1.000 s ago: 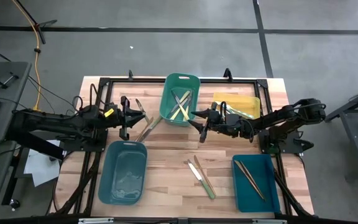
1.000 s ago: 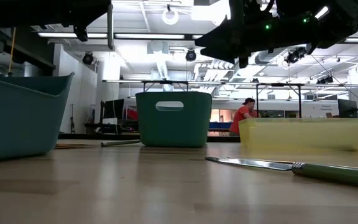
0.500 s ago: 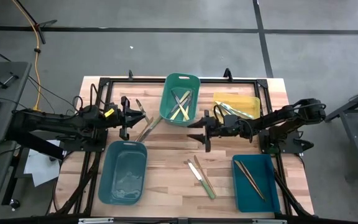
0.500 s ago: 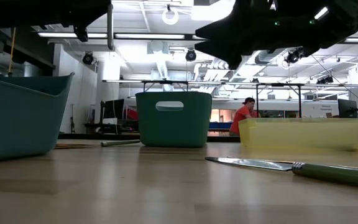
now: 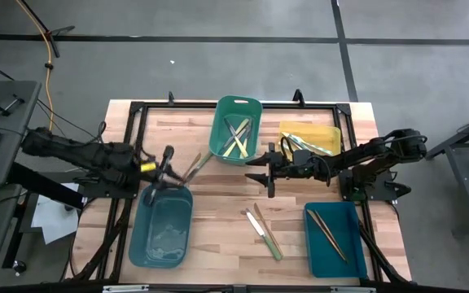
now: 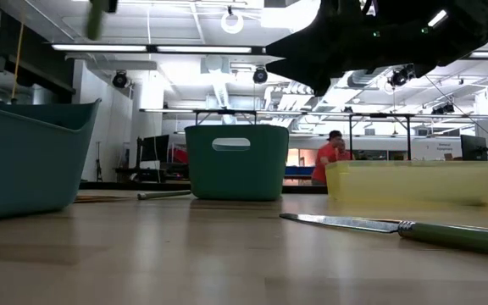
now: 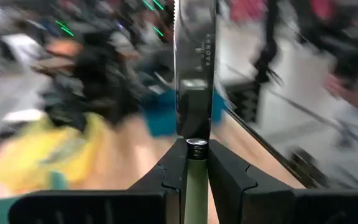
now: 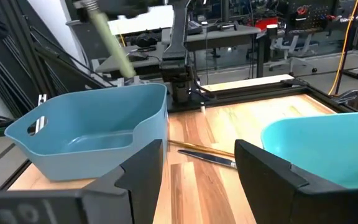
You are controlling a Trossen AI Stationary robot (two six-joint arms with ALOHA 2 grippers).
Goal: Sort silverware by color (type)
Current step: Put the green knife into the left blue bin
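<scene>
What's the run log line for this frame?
left gripper: shut on green-handled knife, held over blue bin | right gripper: open, empty, mid-table | loose: two knife pairs on table

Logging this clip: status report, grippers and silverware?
Left gripper shut on a green-handled knife, held above the blue bin. Right gripper open, empty, above mid-table. Four utensils loose on table. Nothing in the way.
</scene>
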